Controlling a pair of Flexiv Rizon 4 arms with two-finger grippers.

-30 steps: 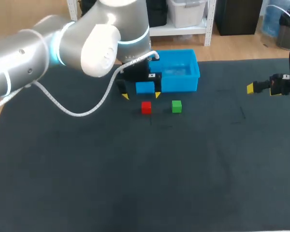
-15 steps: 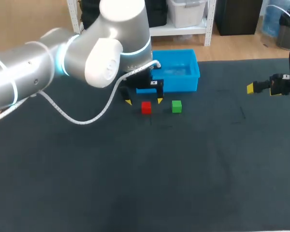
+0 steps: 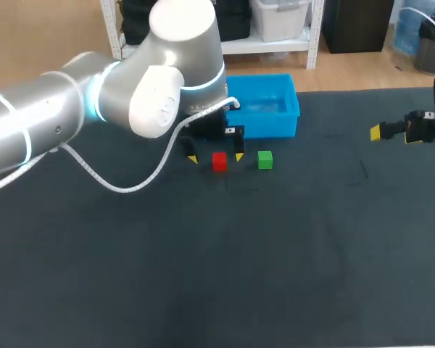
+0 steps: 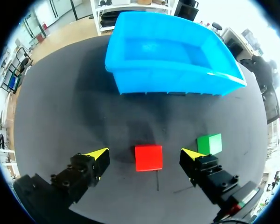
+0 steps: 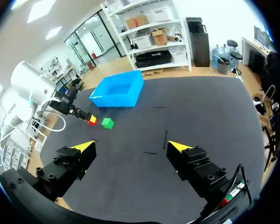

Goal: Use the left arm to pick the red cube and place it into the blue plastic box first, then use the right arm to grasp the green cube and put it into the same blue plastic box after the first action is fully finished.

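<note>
The red cube [image 3: 219, 161] [image 4: 148, 157] rests on the dark table, with my left gripper [image 3: 215, 157] [image 4: 145, 153] open around it, one yellow-tipped finger on each side and neither touching it. Just to its right lies the green cube [image 3: 264, 159] [image 4: 209, 143] [image 5: 108, 123]. The blue plastic box [image 3: 264, 106] [image 4: 170, 61] [image 5: 119, 89] stands behind both cubes, and nothing shows inside it. My right gripper [image 3: 388, 131] [image 5: 131, 148] hangs open at the table's far right, well away from the cubes, with nothing between its fingers.
The left arm [image 3: 94, 90] and its white cable [image 3: 119, 185] stretch over the table's back left. The table's back edge [image 3: 362, 90] runs just behind the blue box.
My left gripper has come down and slightly right from in front of the box, so its fingers now straddle the red cube. The right arm and both cubes have not moved.
</note>
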